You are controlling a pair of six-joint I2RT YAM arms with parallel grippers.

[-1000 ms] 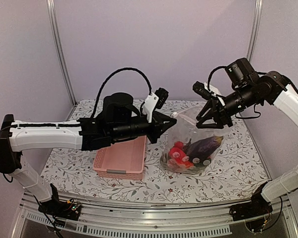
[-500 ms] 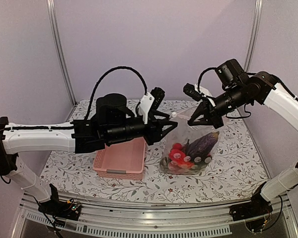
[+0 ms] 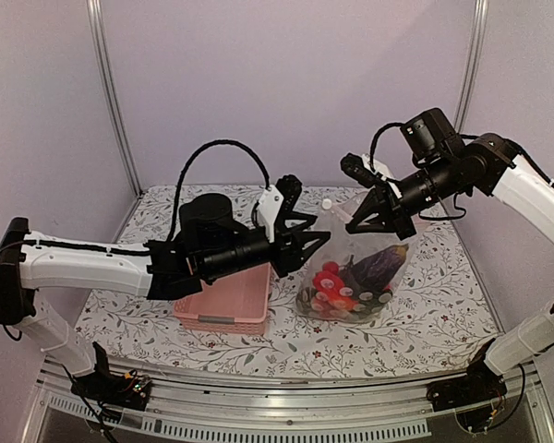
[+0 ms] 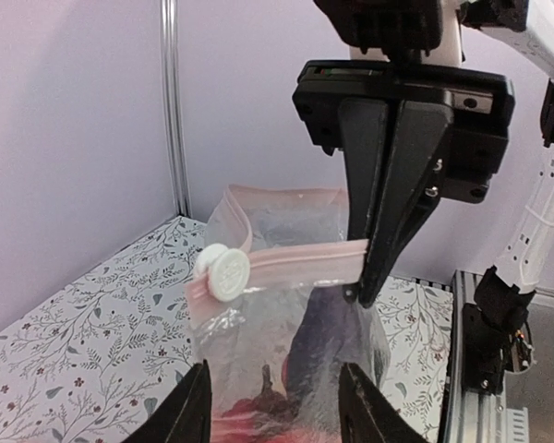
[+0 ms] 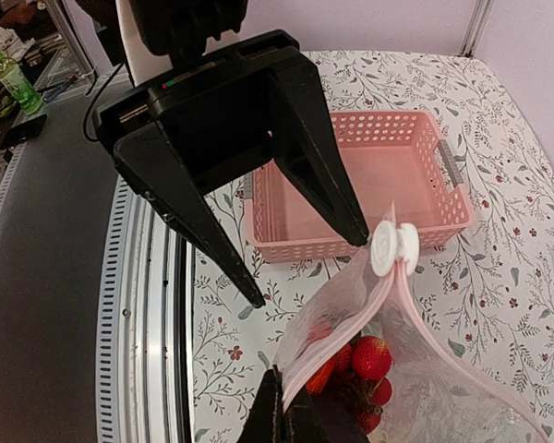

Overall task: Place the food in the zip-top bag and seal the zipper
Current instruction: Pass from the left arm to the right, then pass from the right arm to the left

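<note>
Loading looks done: the food (image 3: 337, 286) sits inside the bag (image 3: 374, 242), which stands on the surface (image 3: 434, 318) beside a bare basket (image 3: 223, 300). The zipper (image 4: 300, 260) is unsealed and the mouth gapes. The right gripper (image 5: 282, 411) pinches the zipper; the left gripper (image 3: 316, 251) hangs open near the slider (image 4: 226, 272).

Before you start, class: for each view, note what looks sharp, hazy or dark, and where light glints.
Top external: even soft light, sharp, faint sheen on the zip-top bag. Left wrist: white slider crisp, food hazy behind plastic. Right wrist: left claw a dark silhouette, pink basket sharp.
</note>
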